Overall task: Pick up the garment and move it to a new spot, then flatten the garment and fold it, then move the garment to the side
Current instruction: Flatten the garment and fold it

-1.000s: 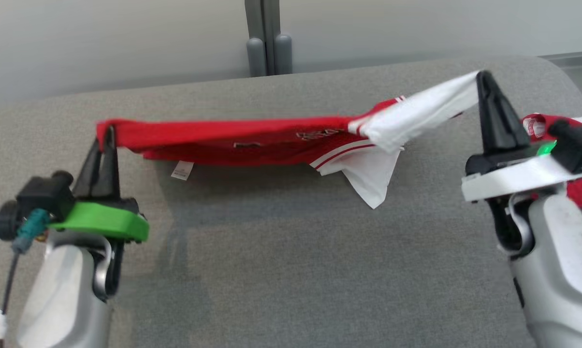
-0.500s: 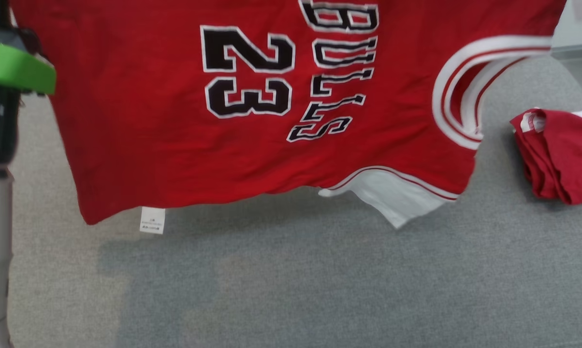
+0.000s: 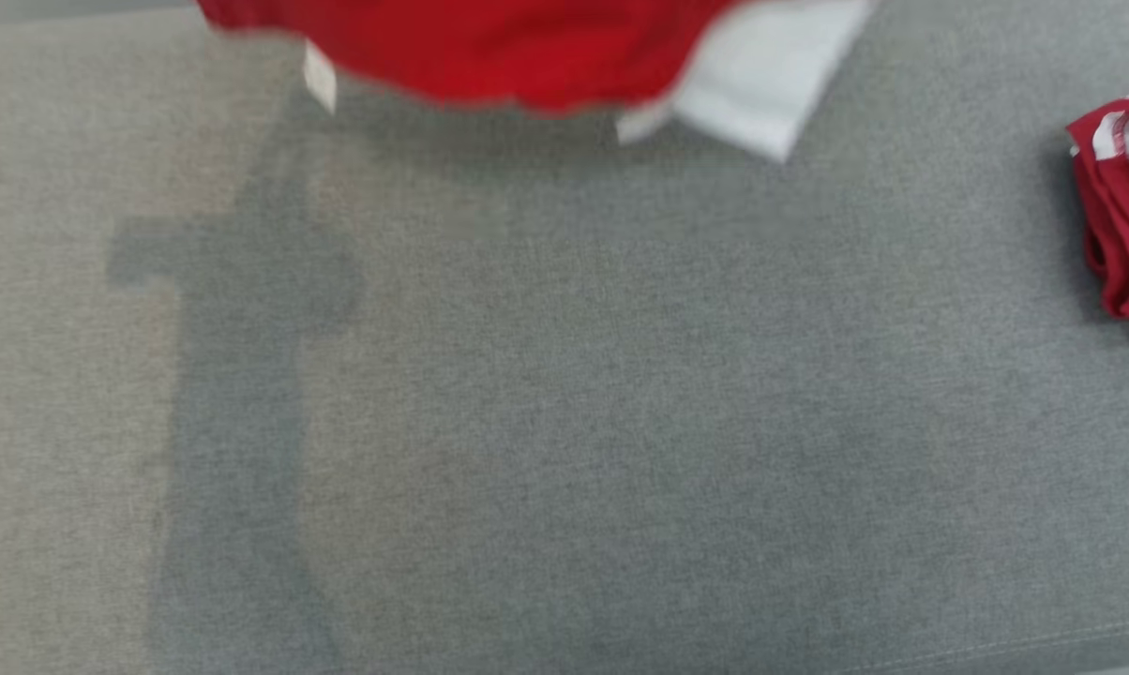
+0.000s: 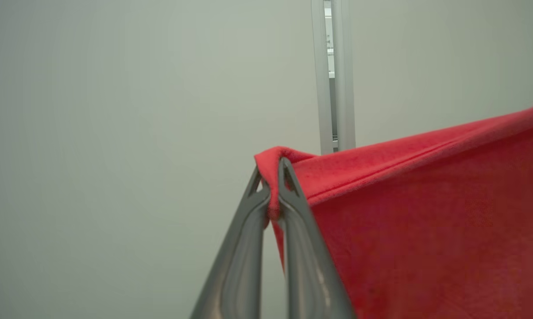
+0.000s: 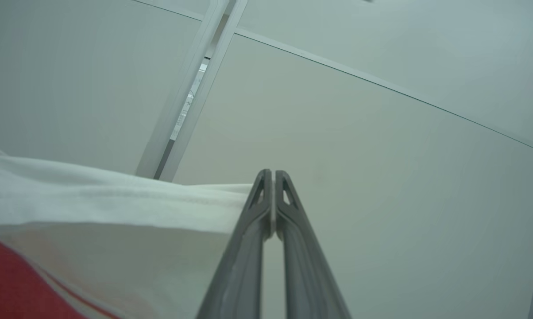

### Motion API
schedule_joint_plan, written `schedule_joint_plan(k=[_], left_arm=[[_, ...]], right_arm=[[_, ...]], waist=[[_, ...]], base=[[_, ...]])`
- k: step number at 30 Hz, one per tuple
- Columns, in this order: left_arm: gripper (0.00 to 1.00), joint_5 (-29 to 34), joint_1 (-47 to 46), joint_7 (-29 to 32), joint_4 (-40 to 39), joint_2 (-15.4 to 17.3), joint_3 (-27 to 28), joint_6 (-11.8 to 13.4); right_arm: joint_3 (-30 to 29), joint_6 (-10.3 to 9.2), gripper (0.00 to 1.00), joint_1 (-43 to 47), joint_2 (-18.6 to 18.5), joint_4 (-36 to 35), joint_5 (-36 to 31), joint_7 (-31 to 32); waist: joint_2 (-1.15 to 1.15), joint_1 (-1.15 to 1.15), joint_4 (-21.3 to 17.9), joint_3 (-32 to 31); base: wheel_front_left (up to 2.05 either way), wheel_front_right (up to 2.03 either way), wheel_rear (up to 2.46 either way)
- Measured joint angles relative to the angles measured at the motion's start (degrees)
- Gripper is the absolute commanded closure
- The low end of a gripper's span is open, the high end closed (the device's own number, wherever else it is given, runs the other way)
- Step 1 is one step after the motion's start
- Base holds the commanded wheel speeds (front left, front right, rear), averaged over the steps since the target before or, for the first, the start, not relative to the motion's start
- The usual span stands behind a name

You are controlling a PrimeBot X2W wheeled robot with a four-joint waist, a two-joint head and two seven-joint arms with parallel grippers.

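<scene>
Garment (image 3: 489, 47) pinched by left hand (image 4: 272, 170), by right hand (image 5: 272, 173)

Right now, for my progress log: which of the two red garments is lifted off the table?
The red-and-white jersey at the head view's top, pinched by the left gripper and right gripper. The other red garment lies bunched on the table.

The red shirt (image 3: 489, 47) hangs stretched out in the air at twelve o'clock in the head view, blurred. Its white sleeve (image 3: 771, 84) and white label (image 3: 319, 80) dangle below.
</scene>
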Motion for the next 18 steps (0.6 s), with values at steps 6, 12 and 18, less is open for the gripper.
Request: schedule_joint_plan(k=[6,12,18], left_arm=[[1.00,0.4,-3.2,-5.9,8.3,-2.1,0.0,0.9],[1.00,-2.4,12.5,-7.7,15.3,-5.7,2.8,0.4],[1.00,-3.0,32.3,-7.9,16.0,-10.7,7.4,0.1]], right_arm=[[-2.1,0.00,1.00,-1.0,3.5,5.1,-2.5,-2.4],[-2.1,0.05,1.00,17.6,5.5,3.9,2.9,-3.1],[-1.9,0.05,1.00,40.7,8.9,-2.5,8.8,-3.1]], waist=[[0.00,0.00,-1.0,4.5],[0.00,0.01,-2.7,4.0],[0.00,0.00,-3.3,2.1]], base=[[0.00,0.00,0.00],[0.00,0.00,0.00],[0.00,0.00,0.00]])
